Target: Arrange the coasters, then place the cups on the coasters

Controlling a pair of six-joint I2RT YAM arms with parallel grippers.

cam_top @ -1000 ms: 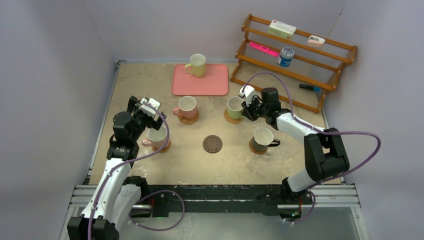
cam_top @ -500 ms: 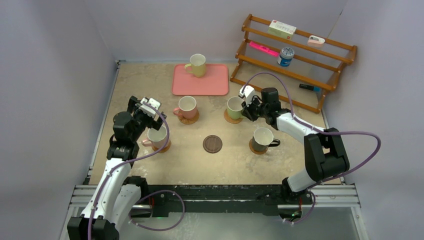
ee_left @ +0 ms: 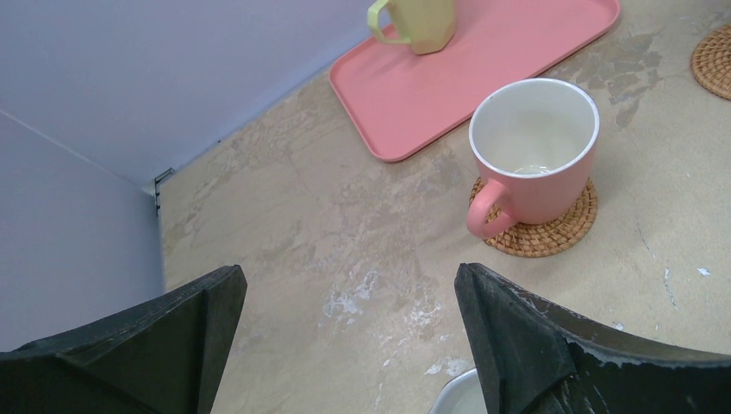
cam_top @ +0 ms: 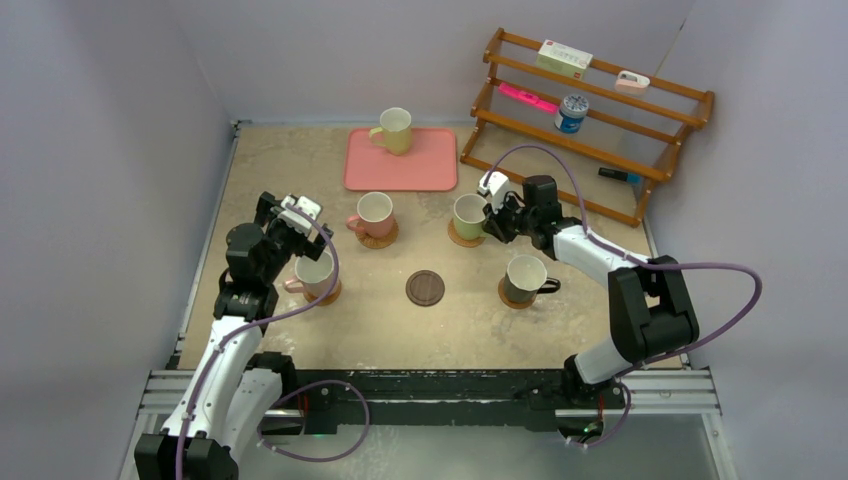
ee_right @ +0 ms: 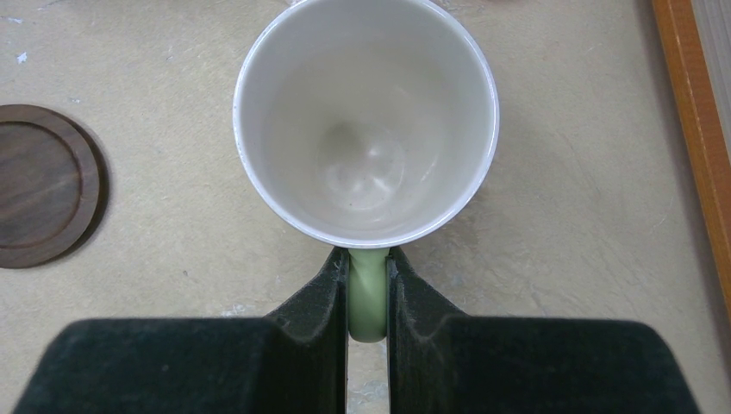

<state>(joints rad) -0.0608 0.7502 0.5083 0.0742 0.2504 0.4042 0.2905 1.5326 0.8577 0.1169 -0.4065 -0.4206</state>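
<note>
While the right tool (ee_right: 368,259) clenches its black fingers on the handle (ee_right: 368,297), the light green mug (ee_right: 366,121) stands upright, long axis vertical, white mouth open to the ceiling! That handle is a slim pale-green loop, and in the overhead view it points to the right, straight back into the tool (cam_top: 490,222). The mug (cam_top: 468,212) sits at centre-right of the tabletop (cam_top: 370,320), over a tan woven coaster (cam_top: 455,238). I can't tell whether its base is touching down. Glossy round wall, smooth white inside.

Just left of it in the wrist view lies the dark brown coaster (ee_right: 39,185), a flat wooden-looking disc with ringed grooves, bare on top. Overhead it sits at mid-table (cam_top: 425,288), near the front.

Moving out: the black mug (cam_top: 525,275) is on its tan coaster (cam_top: 508,298), handle to the right. A pink mug (ee_left: 533,147) rests on a braided rattan-like coaster (ee_left: 543,237), handle toward the left. A second pink mug (cam_top: 315,272) stands on another coaster (cam_top: 332,296), right under the left tool (cam_top: 295,225).

That left tool (ee_left: 345,285) is released, its fingers spread wide and gripping nothing.

Farther back, the pale yellow mug (ee_left: 418,21) is upright on the pink rectangular tray (ee_left: 483,78). The tabletop is mottled beige, stone-like. At the far right leans a wooden rack (cam_top: 703,105) with a small blue-and-white can (cam_top: 571,112) on it.
</note>
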